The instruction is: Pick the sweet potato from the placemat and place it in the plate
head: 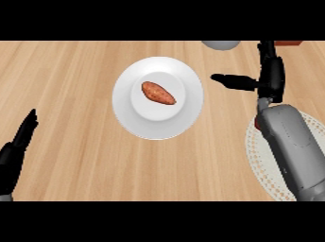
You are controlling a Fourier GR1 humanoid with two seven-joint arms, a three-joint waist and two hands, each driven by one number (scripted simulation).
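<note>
On the plate (127,111), near its middle, lies the sweet potato (158,92), so the placing looks done. Right robot hand (266,78) hangs beside the plate's right rim, fingers straight, thumb out toward it, holding nothing. Left robot hand (12,158) rests open at the lower left. Risk: in pulling back toward the placemat (259,151), that thumb could clip the rim and shift the plate on the tabletop (67,71).

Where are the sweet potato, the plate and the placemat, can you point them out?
sweet potato (158,93), head view, middle of its body.
plate (127,113), head view, bare white rim at left.
placemat (263,163), head view, woven part left of the forearm.
</note>
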